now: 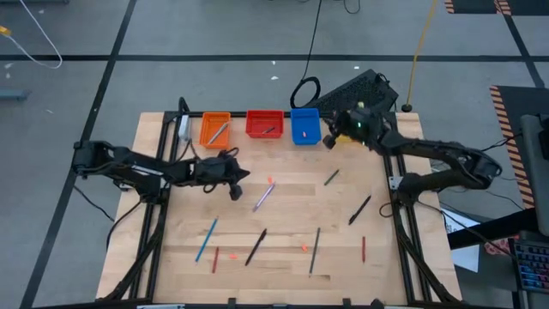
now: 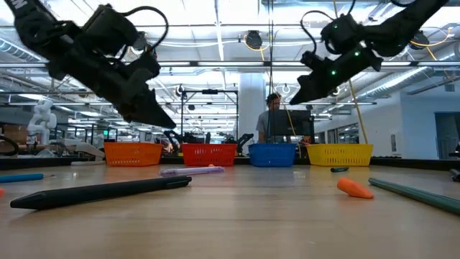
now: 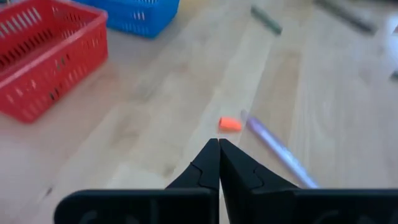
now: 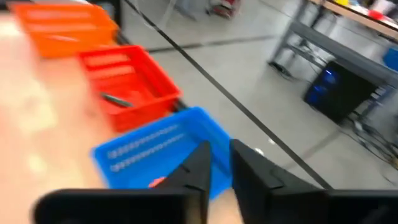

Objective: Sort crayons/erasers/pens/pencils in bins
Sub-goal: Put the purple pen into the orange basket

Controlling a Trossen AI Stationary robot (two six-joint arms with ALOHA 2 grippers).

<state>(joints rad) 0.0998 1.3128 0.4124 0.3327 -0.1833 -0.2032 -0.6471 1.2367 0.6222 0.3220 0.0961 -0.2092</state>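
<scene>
So the left gripper (image 3: 219, 146) is clenched with nothing in it, fingertips pressed together, hanging above the wooden table (image 1: 283, 249) around the 10 o'clock part of the surface, just below the orange plastic bin (image 1: 214, 129). Right past its tips there's a tiny orange-pink eraser stub (image 3: 230, 124) lying just beside one end of a light purple pen (image 3: 277, 152).

The right gripper (image 4: 214, 158) is up at the 1 o'clock corner, over the yellow plastic bin (image 2: 339, 153) and next to the blue plastic bin (image 4: 158, 149). Its fingers are a little apart with nothing between them.

The red plastic bin (image 4: 127, 78) sits between orange and blue and has one dark stick (image 4: 117, 99) in it. The orange one has a light stick (image 1: 218, 132) inside. The blue one holds a small reddish bit (image 1: 304, 133).

Loose on the table: a light blue pen (image 1: 205, 239) at 8 o'clock, a black pen (image 1: 256, 246) around 6, a dark pencil (image 1: 315, 251), another black stick (image 1: 359, 209) at 4 o'clock, and short red crayons (image 1: 363, 249).
</scene>
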